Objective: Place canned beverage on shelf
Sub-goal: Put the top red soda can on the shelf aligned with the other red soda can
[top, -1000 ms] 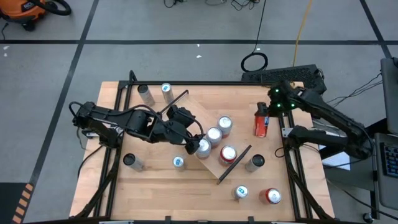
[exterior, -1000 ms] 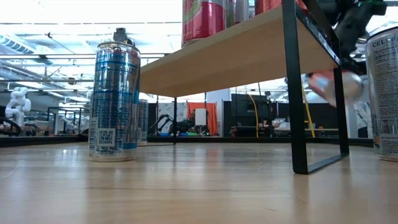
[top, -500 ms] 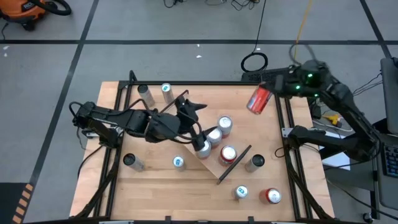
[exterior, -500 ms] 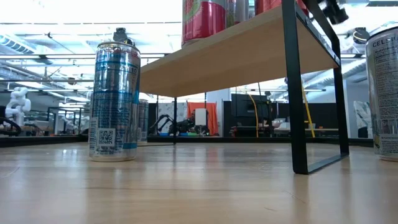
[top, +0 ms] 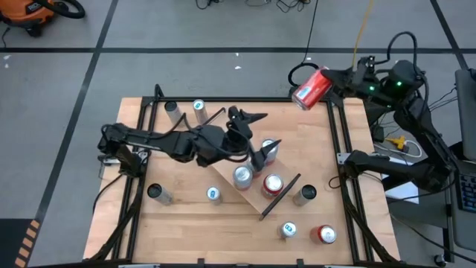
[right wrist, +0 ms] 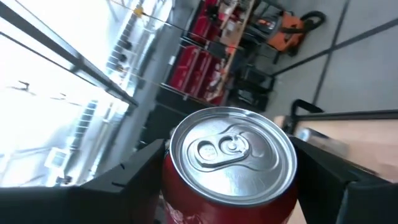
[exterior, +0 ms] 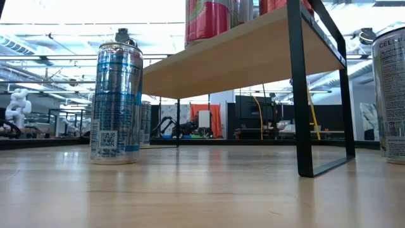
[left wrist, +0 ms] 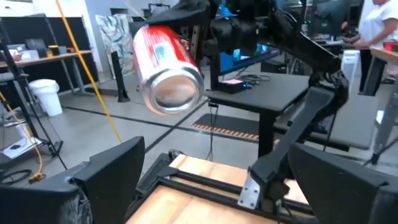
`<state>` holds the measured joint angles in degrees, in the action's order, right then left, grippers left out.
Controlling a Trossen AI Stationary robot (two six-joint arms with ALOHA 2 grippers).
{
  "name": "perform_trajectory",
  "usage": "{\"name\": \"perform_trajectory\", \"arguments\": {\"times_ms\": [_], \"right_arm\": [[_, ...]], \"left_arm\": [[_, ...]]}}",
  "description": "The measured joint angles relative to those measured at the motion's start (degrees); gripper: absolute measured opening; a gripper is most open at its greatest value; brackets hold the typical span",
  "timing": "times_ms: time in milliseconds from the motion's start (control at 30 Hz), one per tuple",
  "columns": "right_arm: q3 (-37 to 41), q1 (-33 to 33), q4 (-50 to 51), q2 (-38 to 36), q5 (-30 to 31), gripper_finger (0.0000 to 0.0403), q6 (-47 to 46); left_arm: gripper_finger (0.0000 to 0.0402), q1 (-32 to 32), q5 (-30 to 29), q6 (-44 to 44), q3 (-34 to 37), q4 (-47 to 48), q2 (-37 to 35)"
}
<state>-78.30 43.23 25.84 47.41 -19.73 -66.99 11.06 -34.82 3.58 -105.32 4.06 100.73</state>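
The shelf (top: 239, 152) is a light-wood board with black end rails, standing slantwise at mid-table; the low view shows its underside (exterior: 240, 54). Four cans stand on it: a silver one (top: 242, 176), a red one (top: 272, 184) and two others. My left gripper (top: 259, 134) hovers open over the shelf, pointing level toward the table's far right, and holds nothing (left wrist: 224, 180). A red can (top: 312, 87) hangs high over the table's far right corner, with my right gripper (top: 338, 78) shut on it. The left wrist view shows this can's silver bottom end (left wrist: 171, 90). My right gripper pinches the red can's side walls (right wrist: 169, 182) between its two fingers (right wrist: 134, 177), which reach along the can from its top end (right wrist: 231, 152). The fingers point about level, toward the table's left. The can lies tilted near level, lifted clear of everything.
Loose cans stand on the tabletop around the shelf: at the far left (top: 175, 113) (top: 198, 106), near left (top: 158, 193) (top: 213, 194), and near right (top: 305, 195) (top: 288, 230) (top: 323, 235). A blue-silver can (exterior: 117, 95) stands close in the low view. Black frame bars (top: 343, 149) edge the table.
My right gripper has risen high with the red can and gone toward the far edge, tipping from pointing down to level; the can went from just above the table to lying near level in the air. My left gripper drew away from the silver can, toward the far right, and turned level.
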Motion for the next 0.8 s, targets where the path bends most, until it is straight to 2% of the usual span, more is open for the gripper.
{"name": "perform_trajectory", "arguments": {"times_ms": [267, 533, 800], "right_arm": [[0.00, -5.48, -7.01, 4.53, 0.07, 0.0263, -2.43], [0.00, -8.51, -9.25, 7.33, 0.48, 0.0263, -2.59], [0.04, -10.60, -12.43, 9.68, 4.86, 0.0263, -2.24]], "left_arm": [[0.0400, -2.00, 0.20, -0.11, 0.02, -2.38, 0.53], [0.0400, -4.16, -2.97, -0.23, 0.01, -3.12, 0.55], [0.0400, -6.52, -2.91, -0.25, -0.02, -4.27, 1.84]]}}
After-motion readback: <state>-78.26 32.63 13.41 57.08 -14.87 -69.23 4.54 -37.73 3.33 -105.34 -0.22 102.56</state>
